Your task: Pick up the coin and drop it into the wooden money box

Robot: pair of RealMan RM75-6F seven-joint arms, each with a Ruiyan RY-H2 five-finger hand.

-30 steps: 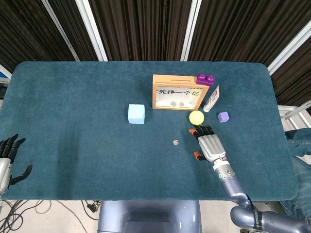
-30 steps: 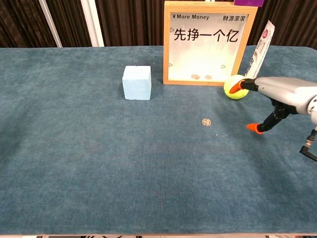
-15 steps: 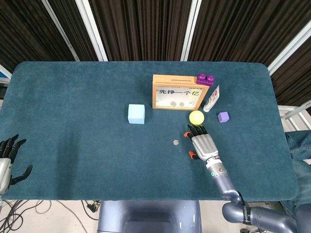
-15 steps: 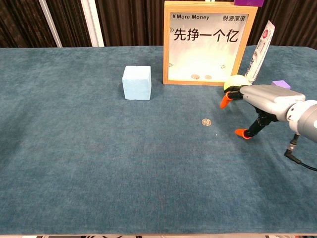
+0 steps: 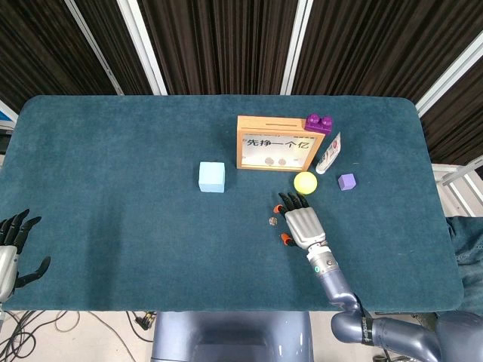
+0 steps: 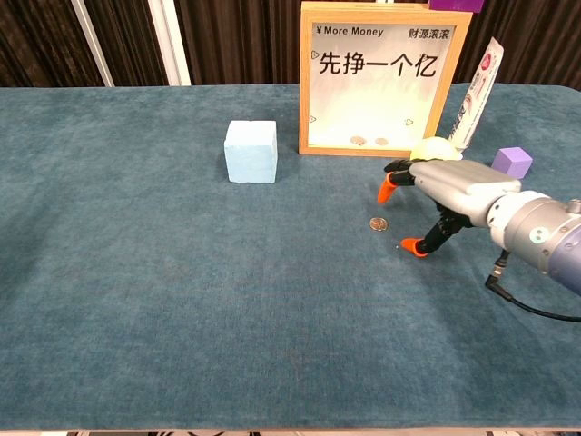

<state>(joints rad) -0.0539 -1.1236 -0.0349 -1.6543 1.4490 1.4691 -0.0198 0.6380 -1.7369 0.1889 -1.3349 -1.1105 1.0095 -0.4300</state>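
Bench point(image 5: 113, 166) w/ teal cloth carries everything. Wooden money box point(image 5: 275, 142) stands at the back, slot on top. Right hand point(image 5: 302, 222) hovers low just right of the coin point(image 5: 273, 221), fingers spread, holding nothing; orange-tipped thumb and finger bracket the coin's near side w/o touching. Left hand point(image 5: 13, 245) idles open at the bench's left edge. Step: reach, pre-grasp. Next, I'd say: nudge left, drop, pinch the flat coin off the cloth.

table point(image 5: 113, 196): matt teal cloth | money box point(image 5: 273, 141): wood frame, glossy front | coin point(image 6: 378, 223): metal | robot hand point(image 5: 300, 221): smooth grey
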